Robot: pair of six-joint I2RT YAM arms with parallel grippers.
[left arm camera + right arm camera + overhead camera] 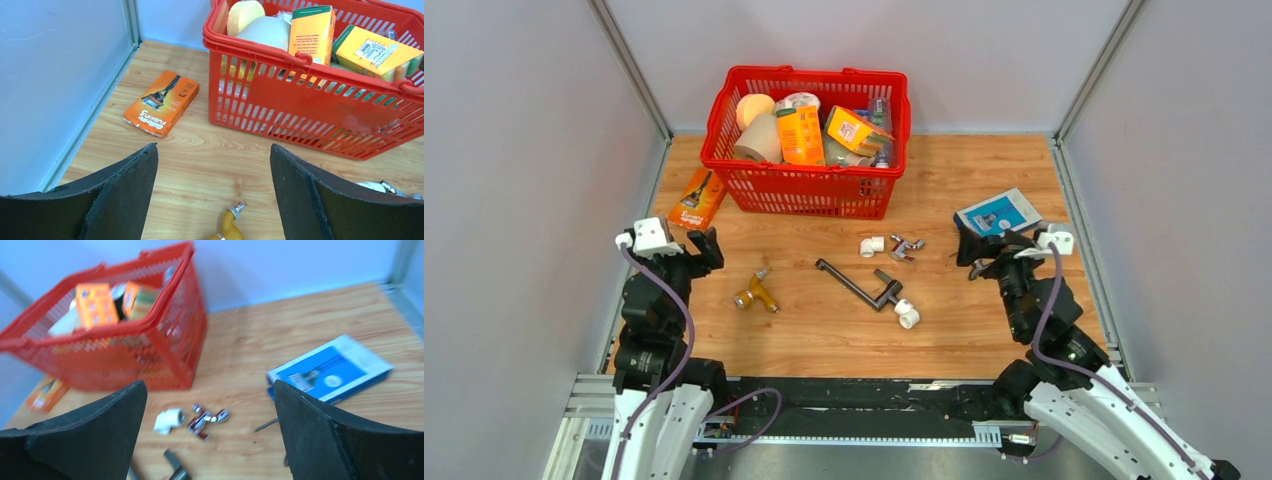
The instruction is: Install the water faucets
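Seen from overhead, a long dark grey faucet [854,283] lies flat near the middle of the wooden worktop [824,345]. It slants from far-left to near-right, between the two arms and in front of a red basket [809,192]. A white elbow fitting [907,314] sits at its near-right end, seemingly touching it.

The faucet looks like rigid metal, probably fairly heavy for its slimness and smooth enough to slip or roll. The straight tube near its middle seems the best place to pinch (the end with the side arm and lever is lumpier).

The left tool [707,248] and right tool [969,248] both have their fingers spread wide and hold nothing. Each arm is folded up near its own side of the worktop, wrist pointing forward and about level, well apart from the faucet.
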